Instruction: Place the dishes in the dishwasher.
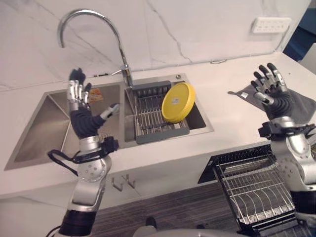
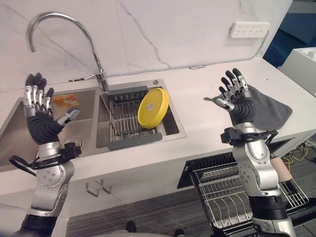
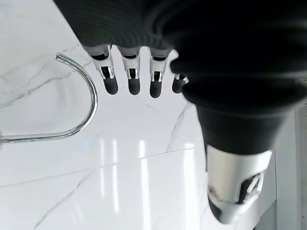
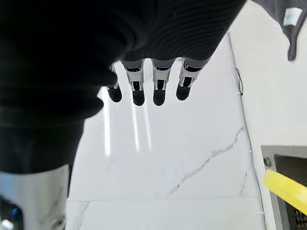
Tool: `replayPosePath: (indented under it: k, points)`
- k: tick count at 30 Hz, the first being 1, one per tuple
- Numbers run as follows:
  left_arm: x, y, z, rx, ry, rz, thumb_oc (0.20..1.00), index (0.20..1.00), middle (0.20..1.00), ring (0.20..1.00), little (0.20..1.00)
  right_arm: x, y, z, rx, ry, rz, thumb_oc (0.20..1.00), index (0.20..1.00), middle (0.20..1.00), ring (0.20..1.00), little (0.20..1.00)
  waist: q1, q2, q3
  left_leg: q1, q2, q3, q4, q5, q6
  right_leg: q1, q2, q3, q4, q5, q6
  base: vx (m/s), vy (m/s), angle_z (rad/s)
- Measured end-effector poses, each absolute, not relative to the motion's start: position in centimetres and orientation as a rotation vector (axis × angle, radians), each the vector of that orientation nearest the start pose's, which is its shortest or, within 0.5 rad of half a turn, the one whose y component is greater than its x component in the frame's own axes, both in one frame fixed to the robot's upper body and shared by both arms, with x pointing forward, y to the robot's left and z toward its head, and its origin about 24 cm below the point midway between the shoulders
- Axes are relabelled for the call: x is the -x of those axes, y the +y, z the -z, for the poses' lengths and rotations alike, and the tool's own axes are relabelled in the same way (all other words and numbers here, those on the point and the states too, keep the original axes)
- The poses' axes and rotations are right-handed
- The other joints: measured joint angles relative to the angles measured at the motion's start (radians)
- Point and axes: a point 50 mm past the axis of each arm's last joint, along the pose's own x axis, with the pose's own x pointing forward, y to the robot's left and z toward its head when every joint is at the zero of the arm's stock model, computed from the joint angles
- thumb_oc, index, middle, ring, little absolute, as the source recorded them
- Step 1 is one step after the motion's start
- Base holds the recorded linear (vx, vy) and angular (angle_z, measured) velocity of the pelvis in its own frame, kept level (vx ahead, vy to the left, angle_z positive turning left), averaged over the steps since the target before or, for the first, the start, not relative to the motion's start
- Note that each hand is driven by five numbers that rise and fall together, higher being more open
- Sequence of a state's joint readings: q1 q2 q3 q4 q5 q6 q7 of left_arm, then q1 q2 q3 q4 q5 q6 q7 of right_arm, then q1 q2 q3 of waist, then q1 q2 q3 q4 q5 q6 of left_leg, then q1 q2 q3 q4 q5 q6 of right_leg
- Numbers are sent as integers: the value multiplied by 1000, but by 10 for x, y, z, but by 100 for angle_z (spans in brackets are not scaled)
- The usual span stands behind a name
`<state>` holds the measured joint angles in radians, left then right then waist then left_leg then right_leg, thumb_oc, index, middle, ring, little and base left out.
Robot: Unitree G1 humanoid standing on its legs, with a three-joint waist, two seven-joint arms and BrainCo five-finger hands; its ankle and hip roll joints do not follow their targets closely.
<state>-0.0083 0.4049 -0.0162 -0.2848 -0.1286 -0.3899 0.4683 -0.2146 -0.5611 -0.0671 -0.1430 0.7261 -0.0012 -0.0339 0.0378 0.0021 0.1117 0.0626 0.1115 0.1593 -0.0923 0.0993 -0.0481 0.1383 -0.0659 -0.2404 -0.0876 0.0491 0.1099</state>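
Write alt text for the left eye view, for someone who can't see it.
Both robot hands, left and right, are raised open and empty over a white counter. A yellow plate leans in the sink rack under a faucet; the dishwasher rack is pulled out lower right.

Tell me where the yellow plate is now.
The yellow plate leans on edge in the drying rack inside the sink's right basin, right of the faucet.

It was a kitchen: a steel double sink (image 1: 49, 128) was sunk into a pale surface (image 1: 232, 118) under a tall arched tap (image 1: 94, 29), a marbled wall (image 1: 197, 24) with a socket strip (image 1: 270, 24) behind the sink, and a pulled-out dishwasher rack (image 1: 252, 190) below its right.
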Motion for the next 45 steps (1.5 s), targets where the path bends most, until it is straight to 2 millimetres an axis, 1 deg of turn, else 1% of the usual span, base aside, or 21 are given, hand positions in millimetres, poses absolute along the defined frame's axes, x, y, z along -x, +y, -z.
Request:
replayPosePath:
  k: [2,3,5,6,7,9,11,13,15,18,20,22,23,26,29,31,34,37,45]
  points:
    - [-229,210,-155,-114,-703,-294,1000,1000,1000,1000,1000,-285,-231,-162,-159,-316,-86,1000,1000,1000,1000,1000,-1,-2,-1,1,-2,-15,0,0,0,9,-3,-16,0,-1,-1,5,-18,20]
    - [-229,211,-155,-128,-699,-288,1000,1000,1000,1000,1000,-286,-231,-160,-157,-304,-100,1000,1000,1000,1000,1000,6,-3,-2,2,-2,-17,0,0,0,12,-5,-18,0,-1,-1,6,-12,8]
    - [-230,212,-154,-142,-693,-275,1000,1000,1000,1000,1000,-298,-230,-153,-155,-240,-113,1000,1000,1000,1000,1000,13,-9,-12,2,-4,-20,0,0,0,13,-7,-20,0,-1,-1,7,-14,5]
    - [-230,212,-154,-144,-692,-269,1000,1000,1000,1000,1000,-305,-228,-150,-154,-208,-125,1000,1000,1000,1000,1000,24,-15,-17,0,-6,-23,0,1,0,14,-8,-23,0,-1,-2,1,-18,12]
    - [-230,212,-154,-147,-692,-265,1000,1000,1000,1000,1000,-308,-227,-150,-153,-202,-130,1000,1000,1000,1000,1000,32,-17,-18,-2,-10,-31,0,2,2,15,-10,-31,0,-1,-2,8,-10,24]
    - [-232,212,-153,-155,-682,-259,1000,1000,1000,1000,1000,-324,-228,-155,-140,-174,-123,1000,1000,1000,1000,1000,38,-17,-19,-3,-17,-47,0,3,4,25,-12,-48,0,-2,-2,20,11,24]
    - [-233,215,-150,-172,-665,-259,1000,1000,1000,1000,1000,-330,-231,-166,-111,-181,-119,1000,1000,1000,1000,1000,61,-20,-19,-2,-21,-60,0,3,4,31,-15,-57,0,-4,-6,16,31,18]
    - [-233,216,-151,-185,-667,-252,1000,1000,1000,1000,1000,-331,-231,-167,-110,-175,-123,1000,1000,1000,1000,1000,70,-23,-21,-7,-25,-70,0,4,4,33,-17,-68,0,-5,-7,12,28,16]
    - [-233,216,-151,-189,-667,-250,1000,1000,1000,1000,1000,-334,-238,-164,-95,-140,-104,1000,1000,1000,1000,1000,75,-25,-21,-7,-27,-73,0,5,6,35,-19,-73,0,-5,-7,9,16,7]
    - [-234,217,-151,-193,-660,-243,1000,1000,1000,1000,1000,-340,-246,-160,-121,-97,-81,1000,1000,1000,1000,1000,80,-27,-21,-7,-27,-76,0,6,7,36,-18,-75,0,-5,-7,0,0,0]
    - [-234,217,-151,-198,-660,-235,1000,1000,1000,1000,1000,-343,-251,-155,-142,-61,-64,1000,1000,1000,1000,1000,81,-27,-21,-7,-27,-78,0,7,7,37,-18,-77,0,-5,-7,4,4,3]
    - [-234,217,-151,-203,-661,-229,1000,1000,1000,1000,1000,-345,-259,-143,-169,1,-32,1000,1000,1000,1000,1000,84,-27,-21,-7,-27,-84,0,8,7,39,-18,-83,0,-5,-7,21,11,9]
    - [-235,218,-151,-207,-659,-227,1000,1000,1000,1000,1000,-348,-261,-133,-186,48,-14,1000,1000,1000,1000,1000,85,-27,-21,-5,-28,-89,0,9,7,45,-19,-90,0,-7,-7,33,13,14]
    - [-235,219,-152,-221,-661,-223,1000,1000,1000,1000,1000,-349,-262,-129,-189,77,-11,1000,1000,1000,1000,1000,90,-27,-21,-6,-29,-95,0,9,7,49,-22,-98,-5,-11,-5,31,9,9]
    - [-235,219,-152,-225,-660,-221,1000,1000,1000,1000,1000,-350,-269,-119,-266,121,0,1000,1000,1000,1000,1000,95,-26,-20,-6,-34,-98,0,9,7,51,-26,-100,-5,-12,-5,34,4,2]
    - [-238,221,-150,-229,-650,-223,1000,1000,1000,1000,1000,-349,-270,-112,-320,161,-2,1000,1000,1000,1000,1000,96,-26,-20,-5,-36,-99,0,9,7,52,-27,-101,-5,-12,-4,38,-4,2]
    - [-240,220,-149,-230,-644,-219,1000,1000,1000,1000,1000,-349,-266,-108,-398,184,-42,1000,1000,1000,1000,1000,98,-25,-20,1,-38,-101,0,9,7,58,-27,-103,-6,-13,-3,11,0,1]
    - [-240,220,-149,-233,-646,-217,1000,1000,1000,1000,1000,-348,-270,-100,-448,216,-24,1000,1000,1000,1000,1000,112,-25,-19,8,-40,-107,0,8,8,68,-29,-108,-6,-16,-3,15,-8,5]
    - [-240,221,-150,-245,-647,-214,1000,1000,1000,1000,1000,-349,-271,-98,-474,246,-23,1000,1000,1000,1000,1000,115,-25,-19,9,-42,-119,0,8,9,75,-30,-122,-6,-18,-4,11,-5,4]
